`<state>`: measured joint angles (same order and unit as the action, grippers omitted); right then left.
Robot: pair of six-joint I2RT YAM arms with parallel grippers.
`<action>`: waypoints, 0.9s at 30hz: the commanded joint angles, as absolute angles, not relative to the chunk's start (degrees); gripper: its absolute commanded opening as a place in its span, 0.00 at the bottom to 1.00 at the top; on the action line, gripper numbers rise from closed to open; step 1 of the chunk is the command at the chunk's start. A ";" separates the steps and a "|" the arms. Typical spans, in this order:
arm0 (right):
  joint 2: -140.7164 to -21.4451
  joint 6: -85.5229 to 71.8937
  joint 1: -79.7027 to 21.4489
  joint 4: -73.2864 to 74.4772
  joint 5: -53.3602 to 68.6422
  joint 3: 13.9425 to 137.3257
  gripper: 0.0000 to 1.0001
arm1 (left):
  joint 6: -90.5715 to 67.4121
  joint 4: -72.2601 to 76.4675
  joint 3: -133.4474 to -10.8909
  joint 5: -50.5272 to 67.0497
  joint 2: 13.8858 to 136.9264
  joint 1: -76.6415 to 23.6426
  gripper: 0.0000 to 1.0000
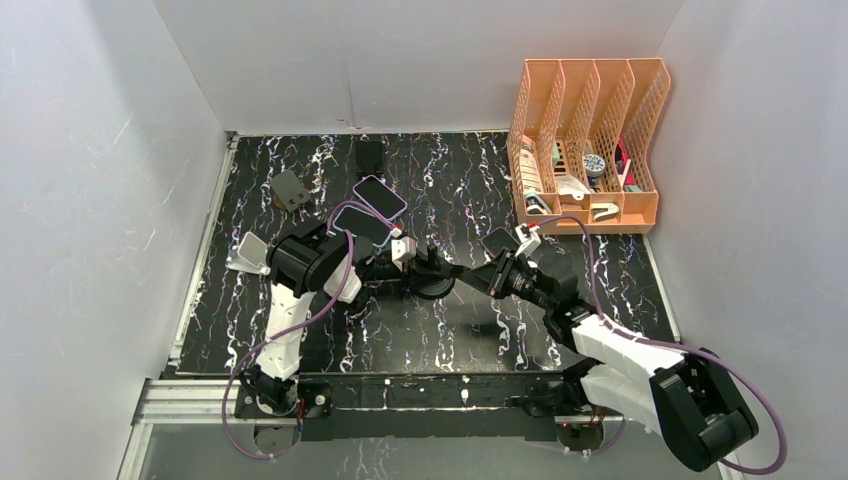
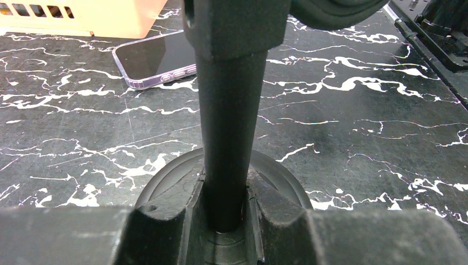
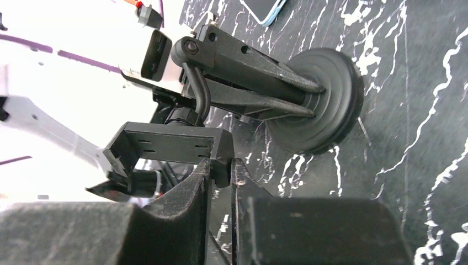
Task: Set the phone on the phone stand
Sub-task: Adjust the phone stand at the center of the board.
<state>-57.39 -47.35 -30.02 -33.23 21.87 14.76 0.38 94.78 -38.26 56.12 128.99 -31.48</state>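
**Centre of the table: stand being posed, phone not yet lifted**

*Phone stand* (image 1: 432,285). Its round base sits on the marbled table (image 1: 600,290), mid-frame in the top view. In the left wrist view the stem rises straight up the frame from the base, so we take its long axis as upright. In the right wrist view the cradle (image 3: 165,146) hangs below a hinge at upper left.

*Left gripper* (image 2: 226,207). It is clamped on the stem just above the base.

*Right gripper* (image 3: 221,176). Its fingers are pinched on the cradle's near edge.

*Phone* (image 2: 157,55). It lies flat, screen up, at the upper left of the left wrist view, apart from the stand and untouched. Its long axis runs rightward and slightly up-frame, and the far end is hidden behind the stem. The top view shows two phones (image 1: 380,195) up and left of the stand, with long axes running upper left to lower right. We cannot tell whether the wrist view's phone is one of them.

*Step, as we judge it.* This is preparation: one arm steadies the stand while the other sets the cradle. The next move calls for releasing the cradle, taking a phone by its long edges, and turning it to match the cradle.
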 commanded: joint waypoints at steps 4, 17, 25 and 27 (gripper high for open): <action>-61.66 -70.15 -31.03 -45.85 22.70 12.19 0.01 | -0.26 102.74 -30.47 61.22 141.34 -34.98 0.00; -65.96 -84.10 -31.03 -53.36 18.41 3.84 0.01 | 4.08 102.81 -30.14 60.60 141.75 -35.63 0.00; -68.98 -84.49 -31.09 -54.92 17.46 0.45 0.01 | 3.94 102.83 -30.47 62.23 141.92 -35.77 0.00; -69.69 -84.25 -31.04 -55.22 17.66 -0.62 0.01 | 3.72 102.83 -30.65 62.75 142.04 -35.77 0.00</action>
<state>-67.48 -82.94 -30.89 -58.96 18.13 3.09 2.00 94.78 -38.09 55.92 128.99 -32.23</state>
